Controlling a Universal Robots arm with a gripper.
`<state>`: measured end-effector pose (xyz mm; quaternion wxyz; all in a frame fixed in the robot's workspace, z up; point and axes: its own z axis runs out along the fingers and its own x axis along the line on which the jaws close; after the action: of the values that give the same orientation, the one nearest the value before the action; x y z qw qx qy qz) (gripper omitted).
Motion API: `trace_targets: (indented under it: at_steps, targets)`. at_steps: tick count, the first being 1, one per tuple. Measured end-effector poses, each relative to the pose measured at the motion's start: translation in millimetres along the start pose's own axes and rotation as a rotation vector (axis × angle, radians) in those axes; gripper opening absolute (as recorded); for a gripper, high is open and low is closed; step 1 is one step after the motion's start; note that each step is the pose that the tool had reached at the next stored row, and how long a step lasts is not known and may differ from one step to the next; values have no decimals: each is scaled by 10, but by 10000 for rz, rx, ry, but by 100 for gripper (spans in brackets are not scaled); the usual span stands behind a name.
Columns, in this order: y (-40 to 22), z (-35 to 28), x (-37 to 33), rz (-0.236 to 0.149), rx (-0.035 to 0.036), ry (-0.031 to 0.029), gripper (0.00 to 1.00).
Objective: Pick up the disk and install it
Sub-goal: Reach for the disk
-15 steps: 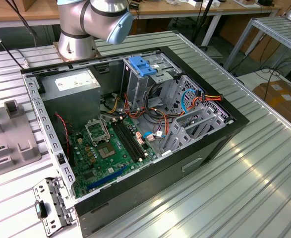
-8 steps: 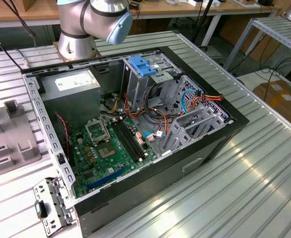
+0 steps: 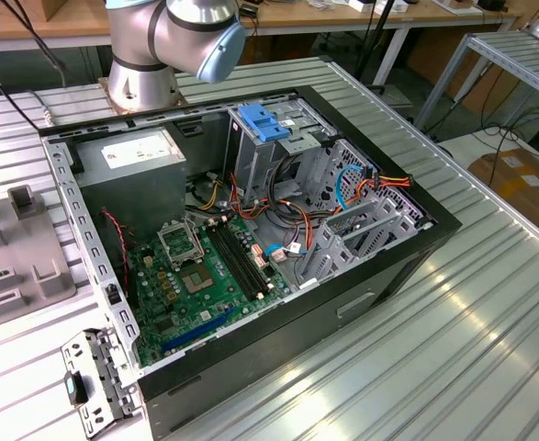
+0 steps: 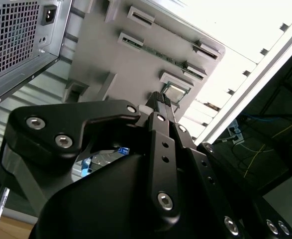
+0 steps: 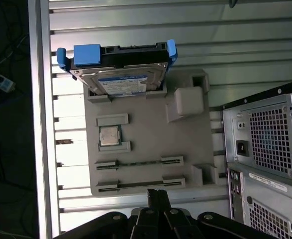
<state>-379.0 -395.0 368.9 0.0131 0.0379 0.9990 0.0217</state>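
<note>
The disk (image 5: 118, 69) is a flat metal drive with a white and blue label and blue carrier edges. It stands on edge in a slot at one end of a grey fixture plate (image 5: 141, 129). My gripper (image 5: 157, 195) hovers over the opposite end of that plate, well apart from the disk. Its two black fingers are pressed together with nothing between them. In the second wrist view the gripper (image 4: 160, 99) points at the same plate (image 4: 111, 59). In the exterior view the open computer case (image 3: 388, 266) lies on its side with its blue-topped drive cage (image 3: 269, 129).
A small square chip (image 5: 109, 135) sits in a recess of the plate, with two thin memory sticks in slots beside it. The case's rear panel (image 5: 265, 149) stands close beside the plate. The ribbed aluminium table (image 3: 453, 340) carries everything, and its rail edge (image 5: 36, 124) borders the plate.
</note>
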Motion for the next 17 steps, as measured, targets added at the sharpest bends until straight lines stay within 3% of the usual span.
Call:
trace_targets:
  at_steps: [6, 17]
  targets:
    - [44, 29, 40, 0, 2, 2, 11]
    - [69, 78, 133, 1, 0, -1, 11]
